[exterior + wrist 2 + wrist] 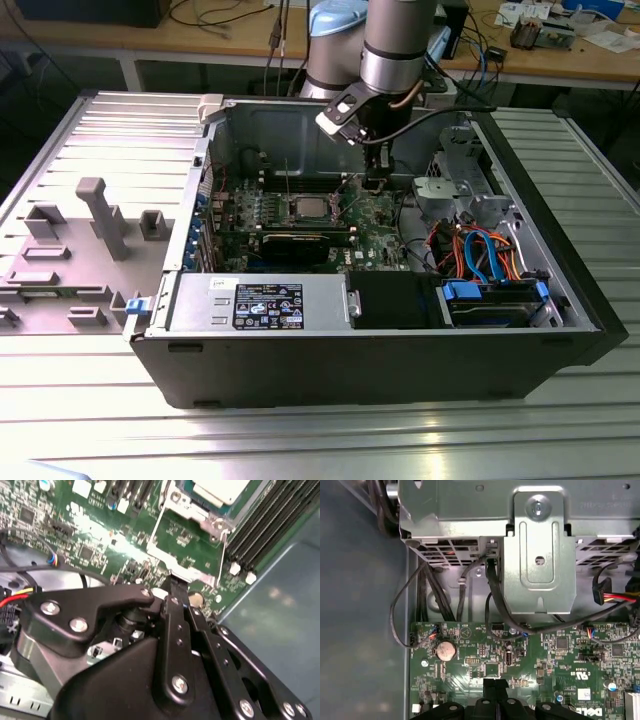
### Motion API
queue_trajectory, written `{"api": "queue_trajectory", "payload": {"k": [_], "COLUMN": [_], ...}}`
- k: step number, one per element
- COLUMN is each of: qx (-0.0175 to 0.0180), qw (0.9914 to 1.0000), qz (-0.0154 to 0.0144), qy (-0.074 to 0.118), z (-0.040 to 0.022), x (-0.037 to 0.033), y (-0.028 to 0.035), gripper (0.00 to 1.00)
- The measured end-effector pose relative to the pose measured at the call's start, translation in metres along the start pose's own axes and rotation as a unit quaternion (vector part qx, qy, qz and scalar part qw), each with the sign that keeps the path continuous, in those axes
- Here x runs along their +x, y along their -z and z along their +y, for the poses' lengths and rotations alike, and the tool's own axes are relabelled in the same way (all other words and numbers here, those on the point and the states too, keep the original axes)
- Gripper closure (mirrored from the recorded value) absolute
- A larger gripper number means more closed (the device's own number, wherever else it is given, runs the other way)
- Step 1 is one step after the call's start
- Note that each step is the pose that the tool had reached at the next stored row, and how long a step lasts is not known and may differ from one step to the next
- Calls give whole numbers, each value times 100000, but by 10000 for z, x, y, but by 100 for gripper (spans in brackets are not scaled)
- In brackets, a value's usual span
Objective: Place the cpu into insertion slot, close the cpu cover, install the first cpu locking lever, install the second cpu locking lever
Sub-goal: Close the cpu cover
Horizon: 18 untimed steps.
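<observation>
The cpu (pixel 307 208) is a small flat square with a pale silver-grey top. It is already sitting in the insertion slot (pixel 290 208), about the middle of the motherboard inside the open computer case (pixel 400 370) on the ribbed metal desk (pixel 300 440). From the exterior view, the arm comes straight down into the case and the tool (pixel 372 182) hangs just to the exterior view's right of the socket. The long black graphics card (pixel 300 245) lies nearer the camera.

The second wrist view brings it all much closer. A corner of the cpu (pixel 220 490) lies inside the slot's silver rim (pixel 175 502), with the dark memory slots (pixel 265 525) running alongside. The cpu cover (pixel 170 562) is swung open, not down over the chip. It is a thin bright frame, and the green board shows through its cut-out. The tool (pixel 176 587) has its black fingers drawn narrow, almost together. The tip is right at the cover's outer edge, but I can't tell whether it pinches the metal or just touches it.

The first wrist view looks the other way across the board. The tool's (pixel 495 684) narrow tip sits over the green motherboard (pixel 560 650), and a round coin battery (pixel 445 650) lies off to one side. Beyond it, black cables loop up to a grey sheet-metal drive cage (pixel 535 555).
</observation>
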<state>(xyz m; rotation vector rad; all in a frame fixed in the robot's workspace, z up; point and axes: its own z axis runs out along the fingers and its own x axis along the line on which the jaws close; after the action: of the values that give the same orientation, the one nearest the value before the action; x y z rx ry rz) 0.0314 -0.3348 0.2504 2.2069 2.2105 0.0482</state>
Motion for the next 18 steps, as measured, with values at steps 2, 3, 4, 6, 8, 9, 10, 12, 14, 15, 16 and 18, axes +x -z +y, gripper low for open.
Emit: {"api": "queue_trajectory", "payload": {"k": [2,3,4,6,8,9,10,12,14,15,16,18], "qx": [1,0,0,2,1,1,0,1,1,2,2,1], "qw": [100000,100000,100000,100000,100000,100000,100000,100000,100000,100000,100000,100000], "qz": [-5,-2,-5,-4,-4,-4,-4,-4,-6,-5,-3,-4], "qy": [11,11,3,5,4,4,6,2,3,3,3,3], "z": [0,0,-9,-16,-17,-18,-23,-31,-31,-32,-32,-33], "x": [0,0,0,0,0,0,0,0,0,0,0,0], "y": [0,0,1,1,1,1,1,1,1,1,1,1], "gripper": [89,89,89,89,89,89,89,89,89,89,89,89]}}
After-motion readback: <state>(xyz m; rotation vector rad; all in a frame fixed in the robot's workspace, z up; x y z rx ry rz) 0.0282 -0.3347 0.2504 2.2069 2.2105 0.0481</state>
